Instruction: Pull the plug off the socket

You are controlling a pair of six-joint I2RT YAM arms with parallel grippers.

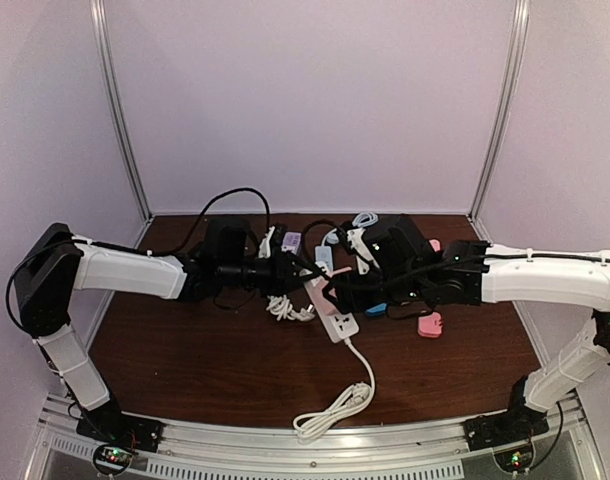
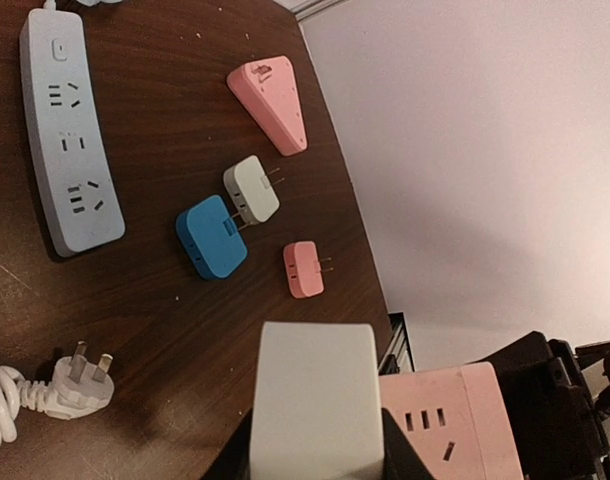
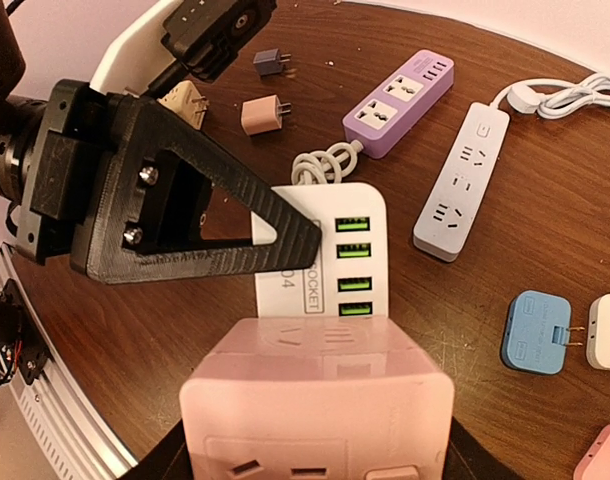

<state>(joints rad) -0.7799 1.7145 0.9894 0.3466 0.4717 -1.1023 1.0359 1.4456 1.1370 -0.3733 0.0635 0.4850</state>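
White power strip (image 3: pixel 325 262): centre of the right wrist frame, 4 green ports on its face, its near end against the top of the pink plug. Whether the plug's pins are seated cannot be told.
White power strip in the left wrist frame: bottom centre, with the pink plug just to its right, socket holes showing.
Left gripper (image 2: pixel 315 455): clamped narrow on the end of the white power strip, 1 dark finger on each side.
Right gripper (image 3: pixel 315 455): closed around the pink plug at the bottom of its own frame.
Arms: both meet at the centre of the top frame, above the dark brown wooden table (image 1: pixel 185 360).
Grey power strip (image 2: pixel 70 140): upper left of the left wrist frame, lying flat, 3 outlets.
Blue square adapter (image 2: pixel 212 237): middle of that frame, just beside a small white 2-pin adapter (image 2: pixel 252 188).
Pink triangular block (image 2: pixel 272 105): upper centre of that frame.
Purple power strip (image 3: pixel 397 100): top of the right wrist frame, near the grey power strip.
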